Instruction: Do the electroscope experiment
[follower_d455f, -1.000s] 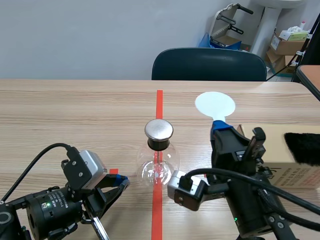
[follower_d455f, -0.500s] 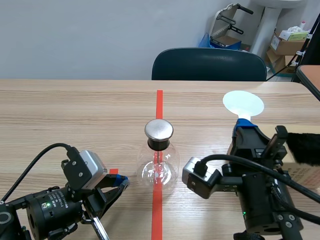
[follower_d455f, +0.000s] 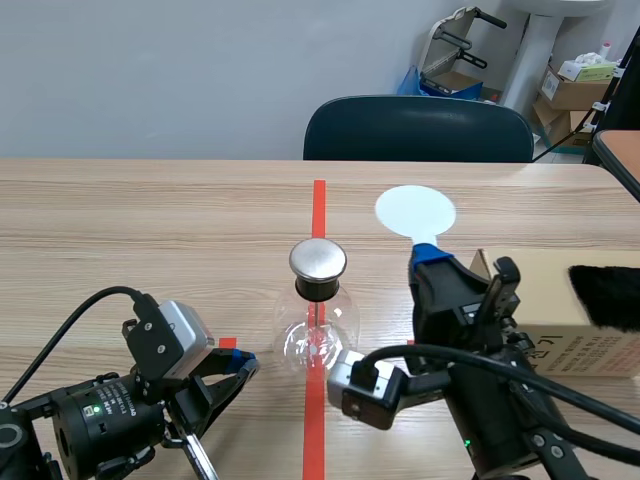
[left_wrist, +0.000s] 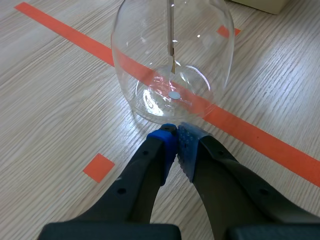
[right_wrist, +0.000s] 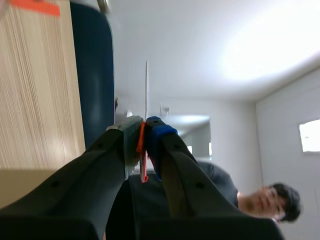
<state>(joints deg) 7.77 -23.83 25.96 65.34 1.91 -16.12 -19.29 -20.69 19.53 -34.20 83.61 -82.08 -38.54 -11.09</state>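
At flask (follower_d455f: 318, 330) 8 o'clock, left end effector (left_wrist: 176, 137) low over counter (follower_d455f: 150, 230), closed on nothing, just beside flask. Right end effector (follower_d455f: 430, 255) at 2 o'clock, upturned, clamping white disc (follower_d455f: 415, 213).

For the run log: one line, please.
right tool shut on white disc paddle | left tool shut beside flask | flask upright

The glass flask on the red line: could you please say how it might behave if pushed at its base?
The glass flask looks thin-walled, so probably fragile and light. Its rounded body and metal cap on top suggest it may tip rather than slide.
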